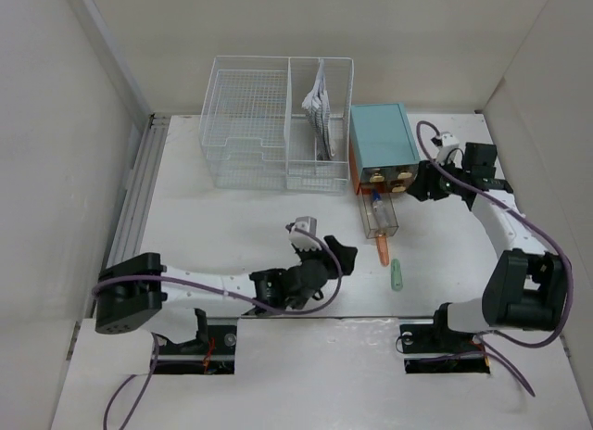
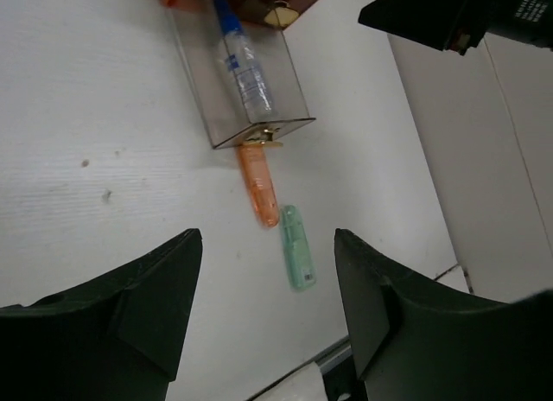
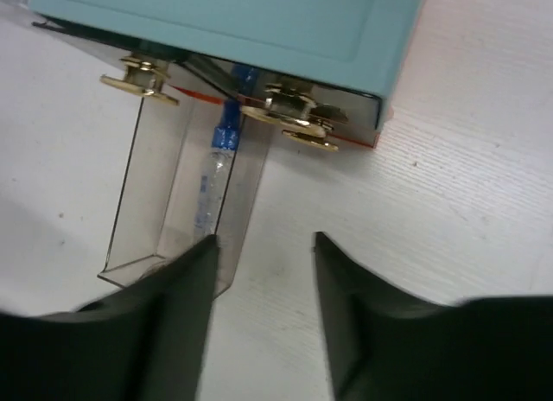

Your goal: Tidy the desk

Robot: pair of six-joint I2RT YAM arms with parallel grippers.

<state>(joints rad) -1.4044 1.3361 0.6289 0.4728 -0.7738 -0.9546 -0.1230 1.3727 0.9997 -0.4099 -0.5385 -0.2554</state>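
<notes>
Left wrist view: desk [image 2: 104, 116], lying beneath everything, carries orange marker [image 2: 259, 185] and green stick [image 2: 296, 247] just beside the open drawer [image 2: 285, 90]. Left gripper [image 2: 268, 241] and right gripper [image 3: 265, 241] jaws are held apart, empty. Risk: either item could be pushed aside if nudged. Pen [image 2: 244, 68] label cannot be read.

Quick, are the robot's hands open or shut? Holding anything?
Left gripper: open, holding nothing.
Right gripper: open, holding nothing.

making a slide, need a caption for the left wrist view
Left hand open over the desk; orange marker and green marker lie before a clear drawer holding a pen
</notes>
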